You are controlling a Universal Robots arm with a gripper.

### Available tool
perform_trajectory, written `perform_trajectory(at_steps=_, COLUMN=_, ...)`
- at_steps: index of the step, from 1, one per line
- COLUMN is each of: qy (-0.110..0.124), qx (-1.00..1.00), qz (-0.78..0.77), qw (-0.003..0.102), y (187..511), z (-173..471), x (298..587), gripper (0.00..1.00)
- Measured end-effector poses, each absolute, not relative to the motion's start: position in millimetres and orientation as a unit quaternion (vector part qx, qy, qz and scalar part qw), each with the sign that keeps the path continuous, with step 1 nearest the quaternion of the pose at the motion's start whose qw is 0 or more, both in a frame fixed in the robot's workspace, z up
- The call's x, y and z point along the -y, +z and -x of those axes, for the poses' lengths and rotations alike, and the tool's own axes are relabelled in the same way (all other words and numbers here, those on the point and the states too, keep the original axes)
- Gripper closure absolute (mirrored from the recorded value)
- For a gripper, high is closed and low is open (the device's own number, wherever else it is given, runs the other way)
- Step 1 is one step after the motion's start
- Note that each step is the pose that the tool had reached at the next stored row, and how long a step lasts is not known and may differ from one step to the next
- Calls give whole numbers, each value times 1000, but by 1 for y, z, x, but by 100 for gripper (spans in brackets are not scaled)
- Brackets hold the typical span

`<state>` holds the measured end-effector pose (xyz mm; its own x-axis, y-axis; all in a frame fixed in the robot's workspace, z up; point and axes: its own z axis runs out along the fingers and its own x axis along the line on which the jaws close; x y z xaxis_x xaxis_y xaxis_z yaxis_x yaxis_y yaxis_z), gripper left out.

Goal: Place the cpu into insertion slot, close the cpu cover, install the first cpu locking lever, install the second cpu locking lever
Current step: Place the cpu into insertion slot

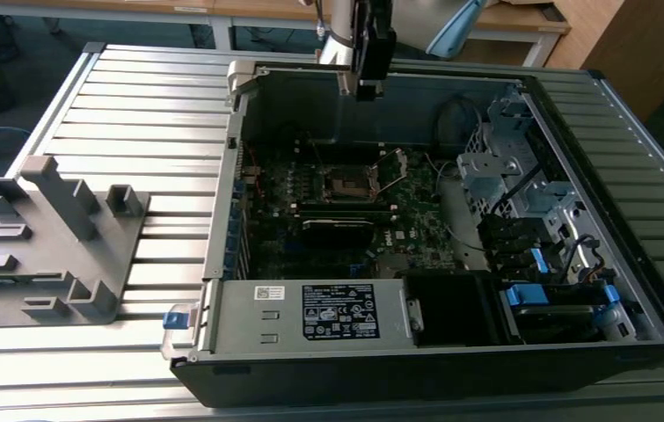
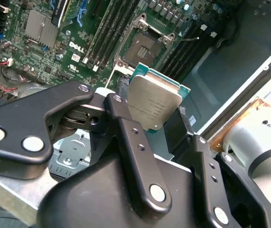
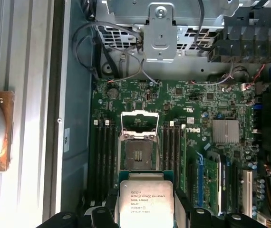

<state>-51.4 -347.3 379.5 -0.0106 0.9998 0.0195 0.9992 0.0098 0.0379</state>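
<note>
Between the jaws, the cpu (image 3: 146,202), above the insertion slot (image 3: 139,154)

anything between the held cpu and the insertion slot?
Nothing in the way. In the first wrist view the cpu, held in the gripper, sits just short of the open insertion slot; only the slot's silver rim lies between.

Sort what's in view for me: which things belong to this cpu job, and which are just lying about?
Job:
cpu, held in the gripper
insertion slot, empty
cpu cover, standing open

Lying about:
grey fixture on the table
power supply
drive cage
heatsink
</note>
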Motion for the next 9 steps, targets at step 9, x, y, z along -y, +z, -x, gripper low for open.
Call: perform_trajectory(at_steps=9, qy=21, qx=-711, qz=-703, qw=8, y=363, z=51, x=347, gripper=46)
